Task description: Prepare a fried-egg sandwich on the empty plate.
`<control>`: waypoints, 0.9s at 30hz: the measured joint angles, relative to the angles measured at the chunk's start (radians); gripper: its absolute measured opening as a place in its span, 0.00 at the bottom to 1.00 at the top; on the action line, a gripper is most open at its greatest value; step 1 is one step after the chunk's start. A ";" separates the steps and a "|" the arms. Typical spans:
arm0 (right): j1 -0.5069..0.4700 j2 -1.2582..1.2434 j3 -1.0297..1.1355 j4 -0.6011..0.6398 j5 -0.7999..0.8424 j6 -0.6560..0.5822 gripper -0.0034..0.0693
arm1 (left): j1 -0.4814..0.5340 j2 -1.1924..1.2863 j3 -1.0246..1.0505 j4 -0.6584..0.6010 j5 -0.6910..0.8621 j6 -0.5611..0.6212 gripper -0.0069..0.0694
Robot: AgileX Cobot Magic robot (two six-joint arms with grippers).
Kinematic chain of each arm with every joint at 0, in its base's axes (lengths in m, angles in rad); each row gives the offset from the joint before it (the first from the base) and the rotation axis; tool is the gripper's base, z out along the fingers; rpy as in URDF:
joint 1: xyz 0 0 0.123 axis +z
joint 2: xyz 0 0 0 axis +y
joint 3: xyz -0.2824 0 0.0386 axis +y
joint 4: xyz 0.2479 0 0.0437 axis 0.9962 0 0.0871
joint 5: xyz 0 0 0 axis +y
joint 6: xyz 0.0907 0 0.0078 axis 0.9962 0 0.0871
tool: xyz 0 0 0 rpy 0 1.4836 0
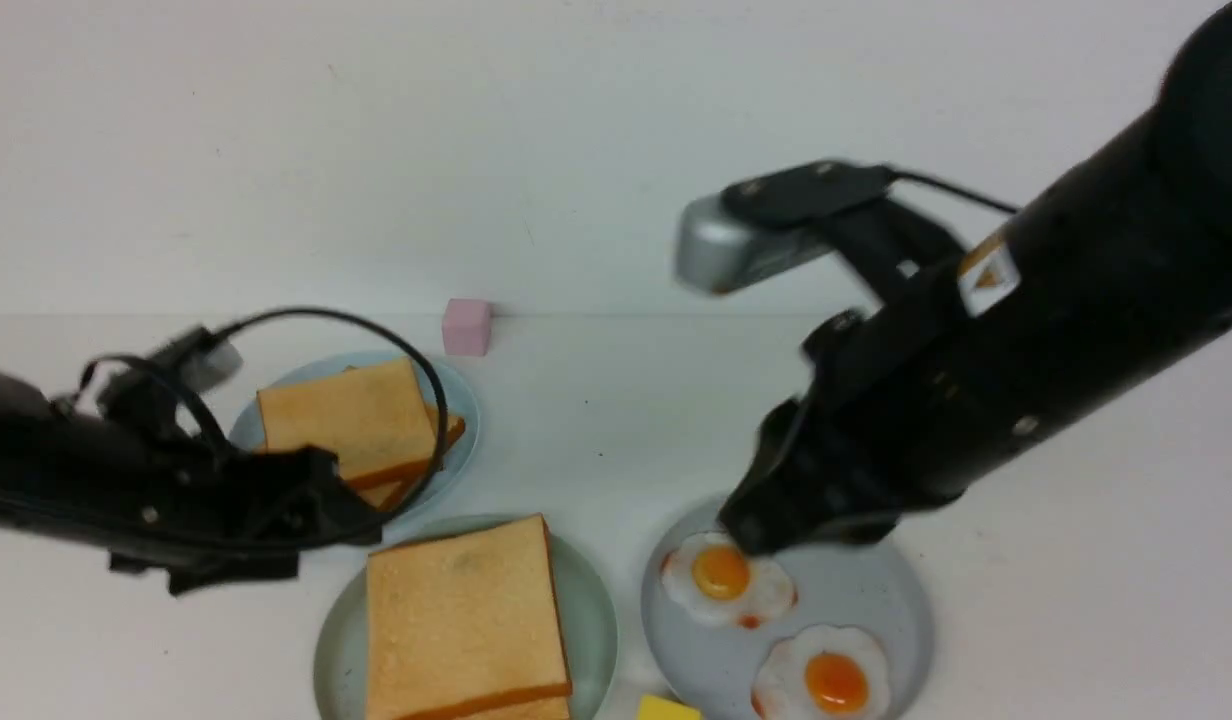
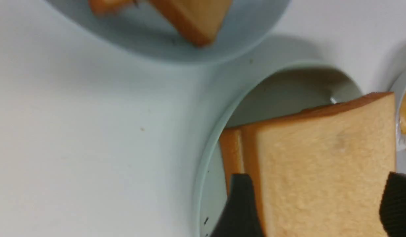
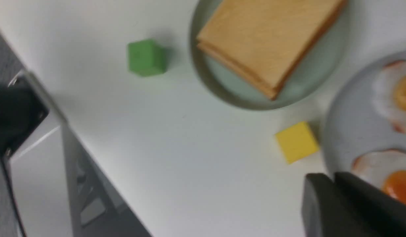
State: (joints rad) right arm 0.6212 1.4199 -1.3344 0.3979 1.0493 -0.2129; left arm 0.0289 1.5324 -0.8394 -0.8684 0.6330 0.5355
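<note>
The mint-green plate (image 1: 590, 612) sits at the near middle of the table (image 1: 596, 420). On it lie the stacked toast slices (image 1: 461, 620), two of them, the upper one shifted a little off the lower. Whether an egg lies between them cannot be told. The left gripper (image 2: 318, 177) hangs close by on the stack's left, its fingers (image 2: 241, 200) spread wide, with the top slice seen between them. Behind and to the left, a light-blue plate (image 1: 464, 405) carries more toast (image 1: 341, 420). To the right, a grey-blue plate (image 1: 866, 590) holds two fried eggs. The right gripper (image 1: 746, 542) has its tips drawn together high above the eggs. The near egg (image 1: 826, 682) lies apart. A yellow cube (image 3: 297, 141) sits between the two near plates, and a pink cube (image 1: 466, 327) sits far back.
</note>
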 joint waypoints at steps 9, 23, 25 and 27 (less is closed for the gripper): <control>-0.269 -0.224 0.283 0.049 -0.295 -0.049 0.03 | 0.000 -0.332 -0.113 0.246 0.260 -0.189 0.65; -0.312 -0.706 0.905 0.045 -0.688 -0.078 0.04 | -0.347 -0.858 0.298 0.400 -0.002 -0.191 0.07; -0.312 -0.746 0.938 0.043 -0.694 -0.078 0.04 | -0.354 -0.907 0.359 0.405 -0.039 -0.242 0.07; -0.312 -0.772 0.958 0.043 -0.694 -0.078 0.04 | -0.357 -0.932 0.383 0.403 -0.059 -0.275 0.07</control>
State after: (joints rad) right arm 0.3091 0.6478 -0.3769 0.4405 0.3549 -0.2905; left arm -0.3285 0.6007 -0.4564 -0.4651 0.5744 0.2602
